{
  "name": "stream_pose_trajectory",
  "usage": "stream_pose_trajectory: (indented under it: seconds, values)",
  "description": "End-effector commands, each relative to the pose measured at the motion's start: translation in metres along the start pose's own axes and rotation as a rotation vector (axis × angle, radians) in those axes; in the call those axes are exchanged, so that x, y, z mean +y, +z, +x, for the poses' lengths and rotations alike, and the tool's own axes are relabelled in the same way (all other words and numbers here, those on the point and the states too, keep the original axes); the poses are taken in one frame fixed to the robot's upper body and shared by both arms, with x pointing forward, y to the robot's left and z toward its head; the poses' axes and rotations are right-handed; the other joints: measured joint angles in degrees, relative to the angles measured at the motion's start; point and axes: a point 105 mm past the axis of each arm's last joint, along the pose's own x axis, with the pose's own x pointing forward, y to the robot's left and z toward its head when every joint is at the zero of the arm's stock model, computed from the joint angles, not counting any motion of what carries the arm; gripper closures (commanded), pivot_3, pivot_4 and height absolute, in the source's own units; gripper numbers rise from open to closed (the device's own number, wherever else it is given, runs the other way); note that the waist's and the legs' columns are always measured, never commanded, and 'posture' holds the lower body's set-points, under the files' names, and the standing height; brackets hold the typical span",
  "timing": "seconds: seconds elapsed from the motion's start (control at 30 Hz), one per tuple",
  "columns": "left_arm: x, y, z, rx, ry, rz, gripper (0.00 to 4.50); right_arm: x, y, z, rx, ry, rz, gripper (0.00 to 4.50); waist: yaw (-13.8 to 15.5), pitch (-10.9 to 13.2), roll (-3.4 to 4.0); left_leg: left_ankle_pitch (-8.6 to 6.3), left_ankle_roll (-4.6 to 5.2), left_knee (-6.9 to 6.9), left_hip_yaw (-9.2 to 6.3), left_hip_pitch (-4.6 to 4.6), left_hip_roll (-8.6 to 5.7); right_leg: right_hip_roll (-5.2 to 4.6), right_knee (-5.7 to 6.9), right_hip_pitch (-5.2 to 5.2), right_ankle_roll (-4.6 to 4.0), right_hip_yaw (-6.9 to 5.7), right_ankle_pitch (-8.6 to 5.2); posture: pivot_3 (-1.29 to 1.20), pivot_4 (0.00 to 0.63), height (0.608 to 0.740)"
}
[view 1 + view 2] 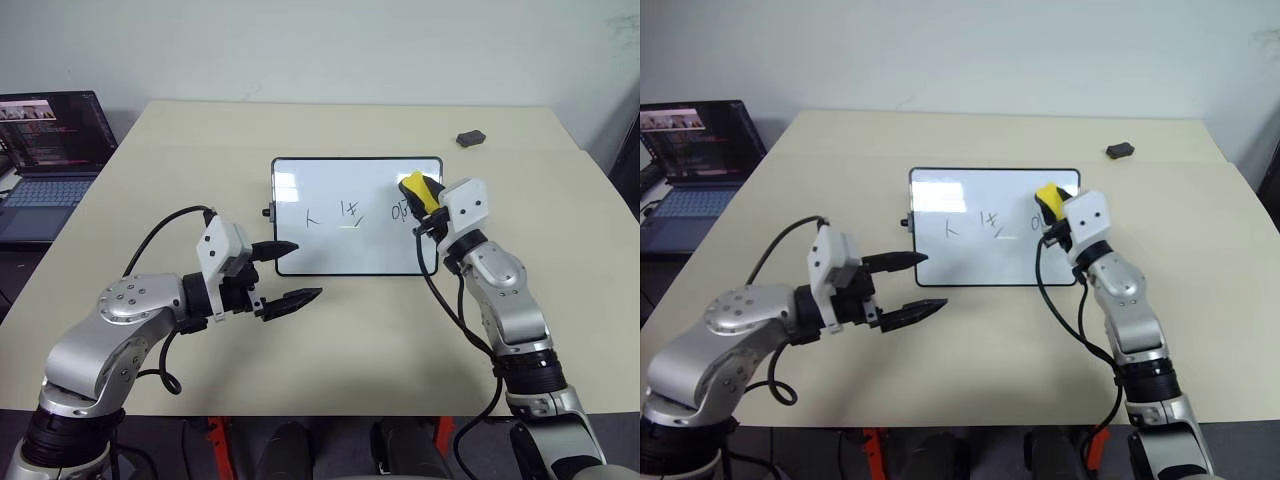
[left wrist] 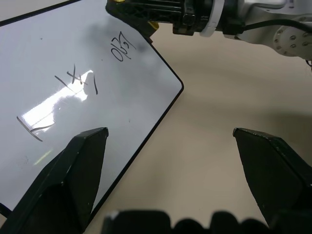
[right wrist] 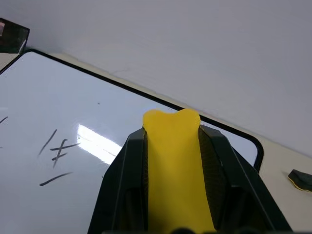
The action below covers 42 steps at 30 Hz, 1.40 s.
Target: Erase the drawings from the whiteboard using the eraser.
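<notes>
The left arm is bent at the elbow, its forearm reaching inward across the front of the body. The left gripper (image 1: pixel 285 272) points roughly level and toward the right, with its two black fingers (image 2: pixel 73 170) spread wide apart and nothing between them.

The right arm extends forward and slightly inward, the forearm rising from the elbow to the wrist. The right gripper (image 1: pixel 420 192) points forward and to the left, angled a little upward. Its fingers (image 3: pixel 122 180) are closed on the eraser (image 3: pixel 173 165), which protrudes past the fingertips; whether the eraser touches the surface beneath it cannot be determined.
</notes>
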Motion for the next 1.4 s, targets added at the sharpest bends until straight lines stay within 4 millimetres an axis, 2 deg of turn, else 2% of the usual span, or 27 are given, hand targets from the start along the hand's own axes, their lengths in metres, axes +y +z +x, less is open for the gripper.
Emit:
stream_pose_trajectory:
  seconds: [0.03, 0.27, 0.43, 0.73, 0.9, 1.0, 1.07, 1.23, 1.4]
  values:
    - [0.0, 0.011, -0.005, -0.014, 0.006, 0.049, 0.0, -0.007, 0.01, 0.01, -0.067, -0.009, -0.049, 3.38, -0.01, 0.0, 0.0, 0.0, 0.0, 0.0, 0.01, 0.0, 0.0, 0.0, 0.01, 0.0, 0.0, 0.01, 0.0, 0.0, 0.15, 0.74]
    - [0.001, 0.012, -0.005, -0.009, 0.007, 0.055, 0.0, -0.018, -0.01, 0.019, -0.035, -0.039, -0.065, 3.4, -0.04, 0.0, 0.0, 0.0, 0.0, 0.0, 0.02, 0.0, -0.01, 0.0, -0.01, 0.0, -0.01, 0.02, 0.0, 0.0, 0.15, 0.74]
    - [0.0, 0.013, -0.006, -0.007, 0.004, 0.059, 0.0, -0.011, -0.028, 0.016, 0.003, -0.013, -0.04, 3.4, -0.04, 0.0, 0.0, 0.0, 0.0, 0.02, 0.03, 0.02, 0.0, 0.0, 0.02, 0.01, -0.01, 0.02, 0.01, 0.0, 0.15, 0.74]
    - [0.001, 0.014, -0.005, -0.011, 0.004, 0.062, 0.0, 0.031, -0.064, -0.007, 0.084, 0.104, -0.006, 3.4, -0.09, -0.04, -0.06, 0.0, 0.0, 0.06, 0.03, 0.14, 0.0, 0.0, 0.07, 0.11, -0.01, 0.05, 0.01, 0.0, 0.15, 0.74]
    - [0.001, 0.014, -0.004, -0.017, 0.0, 0.064, 0.0, 0.052, -0.07, -0.017, 0.102, 0.188, -0.025, 3.41, -0.36, -0.05, -0.06, 0.0, 0.0, 0.06, 0.04, 0.25, 0.01, 0.0, 0.11, 0.18, -0.02, 0.05, 0.03, 0.0, 0.15, 0.74]
    - [0.002, 0.015, -0.002, -0.021, 0.0, 0.065, 0.0, 0.049, -0.063, -0.02, 0.082, 0.201, -0.053, 3.41, -0.48, -0.05, -0.06, 0.01, 0.0, 0.08, 0.03, 0.25, 0.01, 0.01, 0.11, 0.19, -0.02, 0.04, 0.04, 0.0, 0.15, 0.74]
    - [0.002, 0.015, -0.002, -0.024, 0.003, 0.066, 0.0, 0.041, -0.05, -0.02, 0.041, 0.184, -0.061, 3.41, -0.42, -0.05, -0.06, 0.01, 0.0, 0.08, 0.02, 0.24, 0.0, 0.01, 0.11, 0.19, -0.02, 0.04, 0.04, 0.0, 0.15, 0.74]
    - [0.004, 0.016, -0.001, -0.033, 0.003, 0.07, 0.0, 0.012, 0.001, -0.016, -0.093, 0.093, -0.059, 3.41, -0.34, -0.02, -0.02, 0.01, 0.0, 0.04, 0.02, 0.06, 0.0, 0.0, 0.08, 0.02, -0.02, 0.04, 0.04, 0.0, 0.15, 0.74]
    - [0.003, 0.017, 0.0, -0.039, -0.01, 0.071, 0.0, -0.018, 0.019, -0.013, -0.118, -0.023, -0.065, 3.41, -0.15, -0.02, -0.02, 0.0, 0.0, 0.01, 0.0, 0.03, 0.01, 0.0, 0.0, 0.02, -0.01, 0.02, 0.04, 0.0, 0.15, 0.74]
